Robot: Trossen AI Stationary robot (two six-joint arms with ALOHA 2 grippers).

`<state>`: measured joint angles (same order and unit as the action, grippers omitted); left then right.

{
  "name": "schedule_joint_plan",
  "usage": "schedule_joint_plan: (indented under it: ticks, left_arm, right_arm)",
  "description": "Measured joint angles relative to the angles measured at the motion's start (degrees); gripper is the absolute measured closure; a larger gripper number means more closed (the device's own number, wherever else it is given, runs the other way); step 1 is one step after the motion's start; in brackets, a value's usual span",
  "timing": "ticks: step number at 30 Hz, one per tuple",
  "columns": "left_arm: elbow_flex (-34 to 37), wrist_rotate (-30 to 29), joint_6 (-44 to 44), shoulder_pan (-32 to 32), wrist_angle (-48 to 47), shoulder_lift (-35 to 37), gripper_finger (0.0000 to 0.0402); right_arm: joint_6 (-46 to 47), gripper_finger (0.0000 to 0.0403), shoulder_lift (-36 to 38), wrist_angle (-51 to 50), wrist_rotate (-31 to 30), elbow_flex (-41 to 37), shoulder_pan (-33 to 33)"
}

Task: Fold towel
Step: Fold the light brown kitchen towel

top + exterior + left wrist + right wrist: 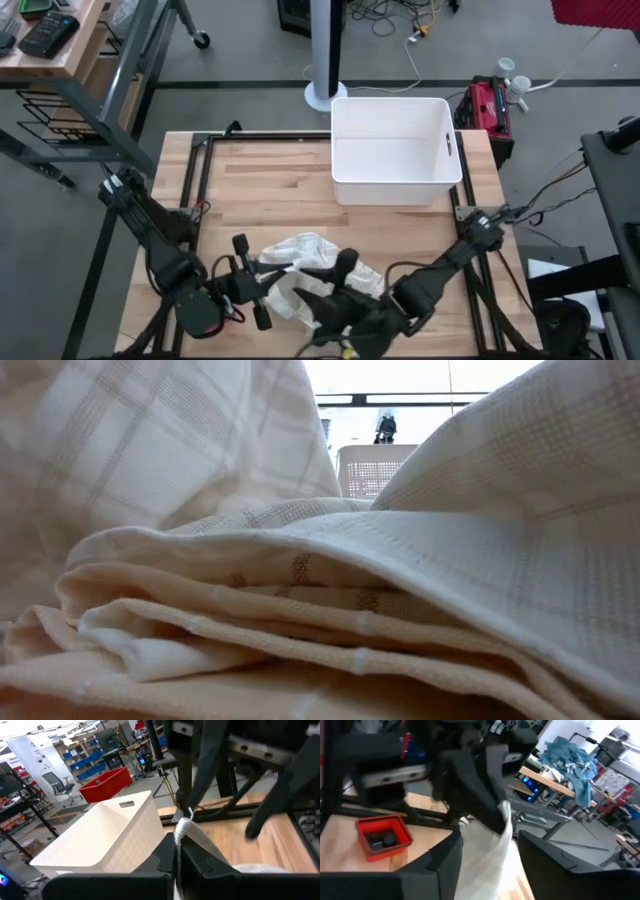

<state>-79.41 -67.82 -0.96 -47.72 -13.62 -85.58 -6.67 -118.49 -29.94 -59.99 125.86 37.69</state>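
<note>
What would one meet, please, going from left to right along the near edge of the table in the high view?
Left end effector shut on the towel → towel → right end effector, partly open.

The towel (300,610) fills the low view, hiding both hands and all but a sliver of the bin (375,468).

1. The floor (250,60) around the table is grey, with cables lying on it at 12 o'clock.
2. A wooden workbench (55,45) stands at 10 o'clock.
3. A white column base (325,95) stands at 12 o'clock.
4. A red case (487,105) lies at 2 o'clock.
</note>
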Motion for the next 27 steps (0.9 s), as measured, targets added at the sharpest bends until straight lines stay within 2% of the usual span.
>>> schedule_joint_plan:
  ticks: [6,10,13,16,20,21,27]
  left_arm:
    - [1.5,2.2,0.1,-0.1,2.0,0.1,0.0401]
    - [0.5,7.7,0.8,-0.3,1.9,0.1,0.0401]
    - [-0.2,12.2,1.3,-0.3,2.1,0.1,0.0401]
    - [-0.5,15.6,1.3,-0.3,1.8,0.1,0.0401]
    - [-0.5,15.8,1.0,-0.4,1.9,0.1,0.0398]
    - [-0.6,15.3,0.7,-0.4,1.9,0.1,0.0394]
    - [-0.6,14.5,-0.1,-0.7,-1.0,1.5,0.0358]
  right_arm:
    - [2.3,0.0190,-5.6,-8.7,0.0,9.2,-1.7]
    - [4.8,0.0186,-5.6,-11.8,1.4,8.4,-2.3]
    - [8.5,0.0199,-5.4,-13.8,2.0,8.4,-2.5]
    - [8.6,0.0242,-5.2,-14.5,2.6,8.4,-2.5]
    - [7.3,0.0368,-5.1,-14.8,5.5,8.4,-2.4]
    - [7.1,0.0384,-5.1,-14.7,6.4,8.4,-2.4]
    - [14.1,0.0399,-3.8,-20.0,6.4,8.4,-1.3]
